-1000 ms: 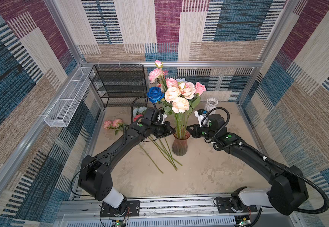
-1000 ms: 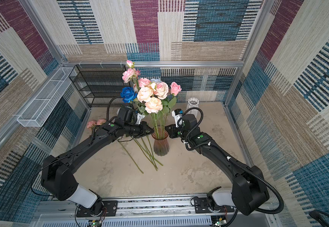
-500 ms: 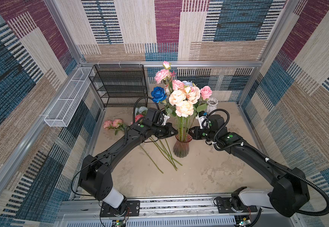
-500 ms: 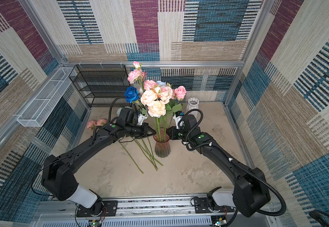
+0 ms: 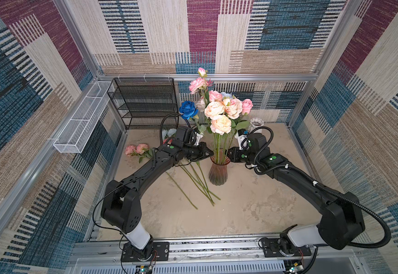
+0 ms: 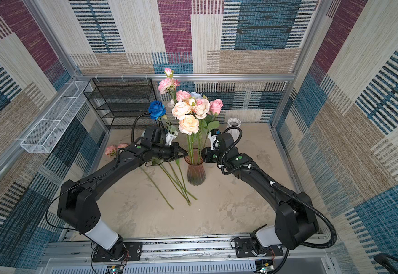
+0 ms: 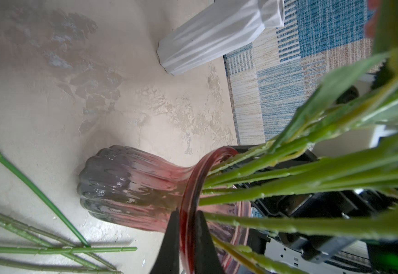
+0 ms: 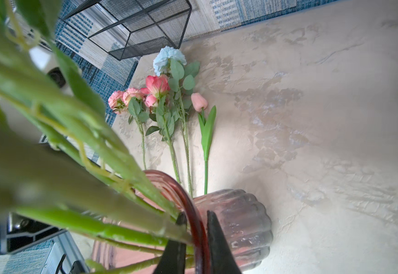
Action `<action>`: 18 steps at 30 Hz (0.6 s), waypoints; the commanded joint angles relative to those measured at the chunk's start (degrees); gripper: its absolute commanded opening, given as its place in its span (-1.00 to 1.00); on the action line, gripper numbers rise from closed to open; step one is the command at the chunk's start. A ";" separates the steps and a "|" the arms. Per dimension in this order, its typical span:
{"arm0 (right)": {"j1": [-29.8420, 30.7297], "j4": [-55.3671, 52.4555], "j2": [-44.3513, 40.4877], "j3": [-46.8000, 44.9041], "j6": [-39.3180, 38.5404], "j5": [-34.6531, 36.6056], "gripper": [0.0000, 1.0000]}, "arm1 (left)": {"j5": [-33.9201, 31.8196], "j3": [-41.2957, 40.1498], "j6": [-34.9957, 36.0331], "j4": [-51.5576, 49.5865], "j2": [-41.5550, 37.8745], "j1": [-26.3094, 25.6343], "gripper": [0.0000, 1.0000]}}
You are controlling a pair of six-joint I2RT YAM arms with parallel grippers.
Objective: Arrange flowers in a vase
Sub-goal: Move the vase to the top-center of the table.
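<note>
So the pink glass vase (image 5: 218, 169) is upright mid-tabletop (image 5: 252, 208), right between the two arms, and it's stuffed with flowers (image 5: 220, 123): peach, cream and pink blooms standing well above the rim. There's a deep blue rose (image 5: 188, 109) on the left edge of the bunch, but its stem drops behind the left arm, so I can't tell if it's actually in the vase.

Both arms are on the rim from opposite sides. The left pincer (image 5: 211, 154) is clamped on it, and the left wrist view makes that pretty obvious, with one black finger (image 7: 169, 242) outside the glass and one inside. It's the same deal for the right pincer (image 5: 227, 153). In its wrist view the fingers (image 8: 219, 242) straddle the rim, snug against the glass, so it looks like it's gripping too.

Not everything made it in, though. A few long green stems (image 5: 193, 180) lie on the tabletop just left of the vase, running under the left arm. Their heads are further back: some pink blooms (image 5: 137, 149), a pale blue one (image 8: 168, 58) and a short pink tulip (image 8: 199, 100).

Other stuff: a white ribbed vase (image 5: 256, 123) at the back right, a black mesh rack (image 5: 145, 102) at the back left, and a white wire basket (image 5: 81, 123) on the left wall.
</note>
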 commanded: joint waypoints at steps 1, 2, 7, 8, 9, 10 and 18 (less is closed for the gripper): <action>0.11 1.70 2.72 2.66 -6.04 -1.59 -1.00 | -5.03 2.58 -1.02 3.84 2.68 0.99 -1.00; -0.09 1.87 3.76 3.68 -6.16 -1.44 -1.00 | -5.05 3.56 -1.09 3.70 3.49 1.43 -1.00; -1.79 2.01 11.19 10.86 -6.95 -2.38 -1.00 | -4.83 9.69 -1.51 3.60 9.94 4.36 -1.00; -1.89 1.66 12.67 12.46 -7.25 -2.29 -1.00 | -4.56 11.20 -1.51 3.43 11.27 5.03 -1.00; -1.98 1.09 14.44 14.43 -7.67 -2.06 -1.00 | -4.23 13.19 -1.44 2.86 12.87 5.63 -1.00; -2.13 0.43 16.24 16.44 -8.08 -2.08 -1.00 | -4.00 15.19 -1.29 2.20 14.44 6.03 -1.00; -3.07 -2.44 26.09 28.19 -9.42 -1.88 -0.96 | -3.37 28.30 -0.84 -1.73 23.78 8.15 -1.00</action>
